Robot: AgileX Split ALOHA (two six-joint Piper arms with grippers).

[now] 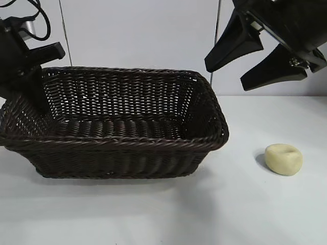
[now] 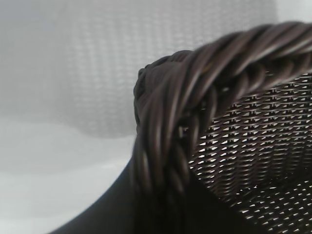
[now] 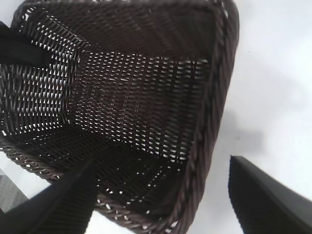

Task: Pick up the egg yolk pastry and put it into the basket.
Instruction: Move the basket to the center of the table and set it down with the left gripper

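The right gripper (image 1: 250, 64) hangs in the upper right of the exterior view, its two black fingers (image 1: 232, 43) spread wide apart and slanting down toward the left, with nothing between them. In its own wrist view the same fingers frame the lower corners (image 3: 265, 195), one over the basket's inside, the other over bare table beyond the rim.

The egg yolk pastry (image 1: 284, 159) lies on the white table (image 1: 255, 214) at the lower right of the exterior view, well below the right gripper and a little to its right, apart from it. The pastry is pale yellow, rounded, with a shallow dent on top, and it sits just off the basket's right end, not touching it.

The basket (image 1: 122, 148) fills the centre and left of that view: dark brown wicker, flared sides, braided rim, nothing inside.

The left gripper (image 1: 36, 92) is at the upper left of the exterior view, at the basket's left end, its jaws nearly closed around the rim (image 2: 165, 126), which fills its wrist view close up. Its dark finger (image 3: 22, 48) reaches down inside the basket wall. The pastry is far across the frame from it.
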